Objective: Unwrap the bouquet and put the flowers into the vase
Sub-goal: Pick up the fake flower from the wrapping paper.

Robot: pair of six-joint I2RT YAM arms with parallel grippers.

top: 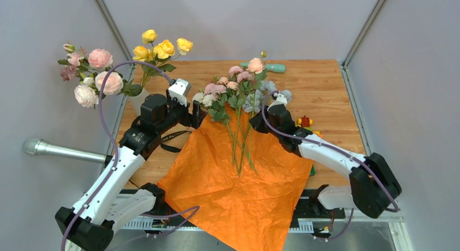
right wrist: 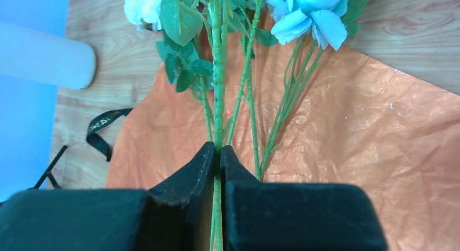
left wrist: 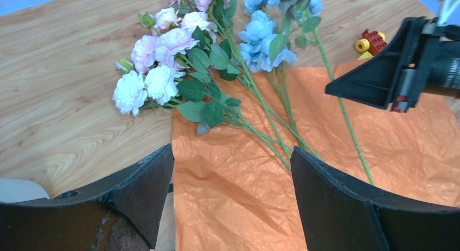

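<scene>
**Setting:** robotics lab, enclosed test cell. Evidence is listed by its place relative to the counter (top: 325, 94).

- Wood-grain counter, closed in on its left, far and right sides by plain grey panels (top: 244, 18); the panels are joined by bare metal struts (top: 364, 24).
- Two robot arms, the left arm (top: 116, 167) and the right arm (top: 331, 153), are mounted at the counter's near edge, beside a ribbed metal rail (top: 138, 224).
- Purple cables (top: 100, 118) are looped along both arms, over the counter's near half.
- Artificial flowers (top: 238, 80) are laid at the counter's middle, and toy blocks (top: 305, 121) towards its right side.
</scene>
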